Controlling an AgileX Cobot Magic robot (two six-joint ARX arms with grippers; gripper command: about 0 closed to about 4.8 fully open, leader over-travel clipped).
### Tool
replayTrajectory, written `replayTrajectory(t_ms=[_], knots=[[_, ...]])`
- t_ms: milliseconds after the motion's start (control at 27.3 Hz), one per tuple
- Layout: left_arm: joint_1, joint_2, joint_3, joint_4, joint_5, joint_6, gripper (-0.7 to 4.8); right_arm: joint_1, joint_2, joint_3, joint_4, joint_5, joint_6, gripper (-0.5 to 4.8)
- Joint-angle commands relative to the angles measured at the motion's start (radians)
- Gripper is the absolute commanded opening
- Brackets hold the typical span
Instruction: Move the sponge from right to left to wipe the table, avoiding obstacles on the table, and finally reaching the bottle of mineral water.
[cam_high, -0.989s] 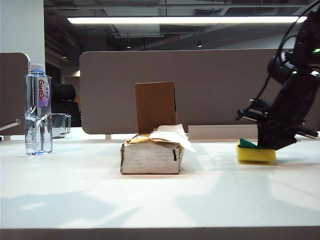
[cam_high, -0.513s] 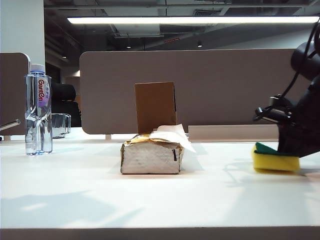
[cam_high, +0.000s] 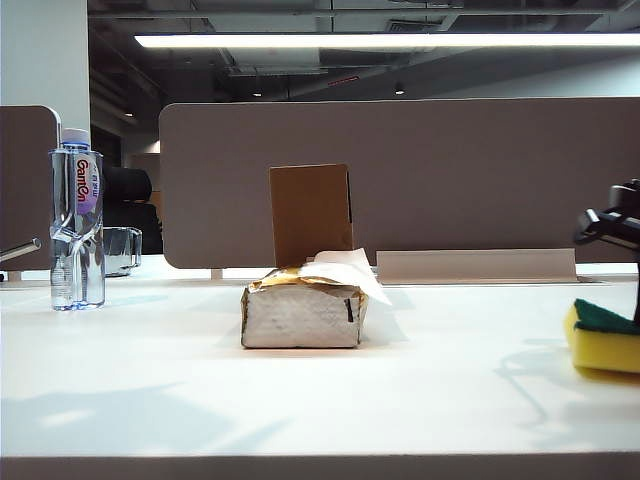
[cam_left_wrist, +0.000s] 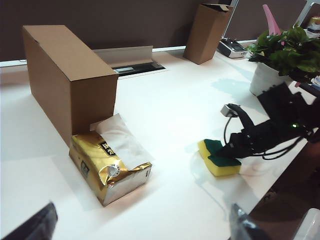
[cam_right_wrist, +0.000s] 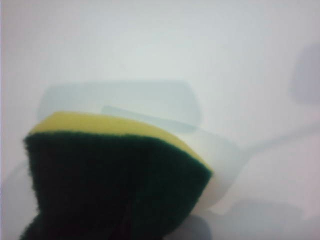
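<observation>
The wipe has barely begun, to judge from how things lie: the sponge (cam_high: 606, 337) sits at the far right edge of the exterior view, yellow foam down on the white bench (cam_high: 300, 400) and green scouring face up, with the whole width of the bench between it and the goal. The right gripper (cam_left_wrist: 235, 152) holds it, jaws closed on the sponge from the green side; the right wrist view shows the green layer filling the near part of the picture with the yellow foam beyond it, and the left wrist view shows the dark arm reaching in from the bench edge to clamp it. Everything else of the task is left to do. The two obstacles stand in the middle of the bench: the crumpled silvery tissue pack (cam_high: 302, 310) with its gold top and a white tissue sticking out, and the upright brown cardboard box (cam_high: 311, 213) just behind it, the pack lying against the box's foot in the left wrist view. The sponge is well apart from both. The bottle of mineral water (cam_high: 77, 220) stands upright at the far left, untouched, a short clear glass container (cam_high: 122, 250) just behind it. The left gripper (cam_left_wrist: 140, 225) hangs above the bench near the tissue pack with its jaws wide and nothing between them, only its two dark fingertips (cam_left_wrist: 35, 225) showing.
</observation>
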Motion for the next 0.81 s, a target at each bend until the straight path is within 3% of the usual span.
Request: replayTrajectory(t_ms=[37,366,805], knots=[[-0.001,-0.009,0.006,0.013,0.007,0.004,4.44,0.027,-0.066,-0.063,-0.092,0.008,0.013,-0.06],[-0.001,-0.014,0.006,0.013,0.007,0.004,4.44,0.122,-0.241,-0.164,-0.155,0.009,0.077,-0.06],[-0.001,-0.020,0.006,0.013,0.007,0.004,4.44,0.130,-0.295,-0.174,-0.168,0.017,0.079,-0.06]])
